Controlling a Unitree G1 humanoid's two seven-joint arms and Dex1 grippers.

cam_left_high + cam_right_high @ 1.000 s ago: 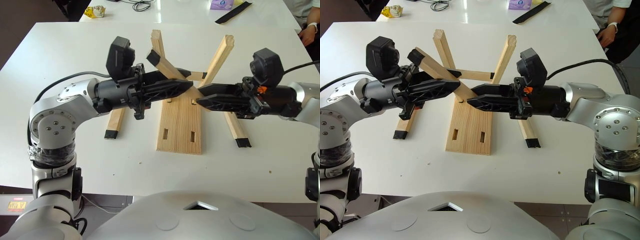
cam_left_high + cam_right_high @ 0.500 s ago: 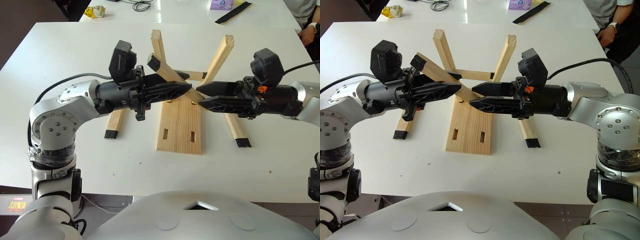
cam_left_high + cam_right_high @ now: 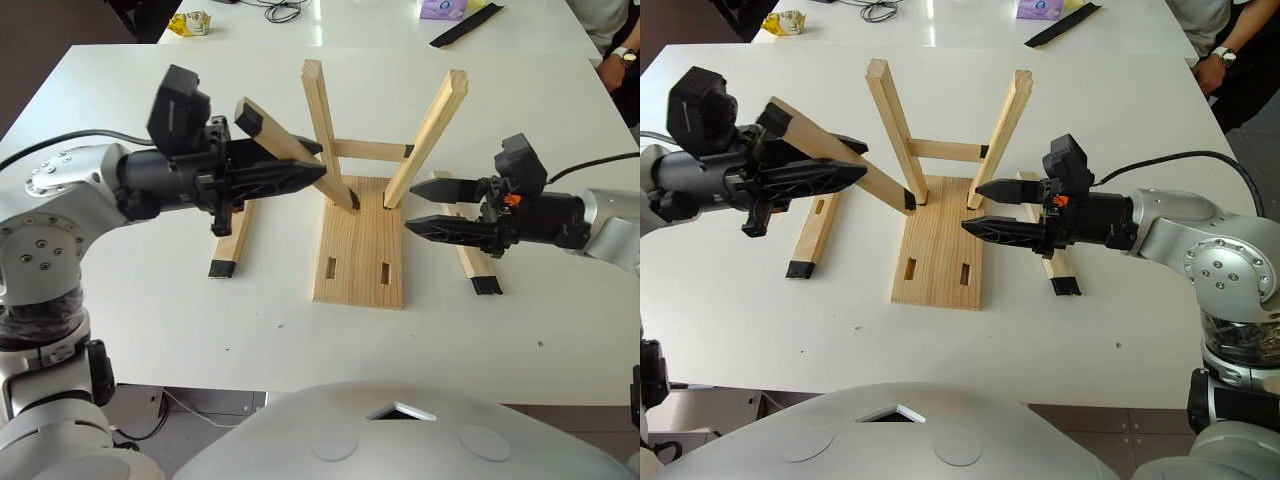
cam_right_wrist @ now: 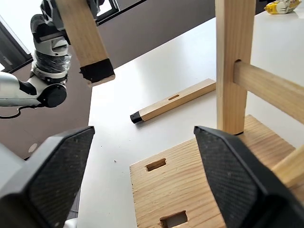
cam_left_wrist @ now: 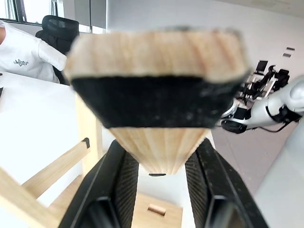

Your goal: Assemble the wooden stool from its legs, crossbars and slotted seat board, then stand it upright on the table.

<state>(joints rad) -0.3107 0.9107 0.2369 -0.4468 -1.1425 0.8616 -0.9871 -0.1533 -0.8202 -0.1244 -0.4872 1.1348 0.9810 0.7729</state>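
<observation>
Arms drawn apart. Black-tipped wooden crossbar (image 3: 262, 125) clamped in L gripper (image 3: 315, 177); R gripper (image 3: 413, 206) wide, empty. Crossbar being drawn away from slotted pale wooden board (image 3: 360, 270).

The left end effector (image 5: 160, 161) grips a black-tipped wooden crossbar (image 5: 159, 61) between its fingers (image 5: 116, 180).

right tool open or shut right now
Open. The right tool has its two fingers spread wide apart with nothing between them, by the right edge of the seat board.
</observation>
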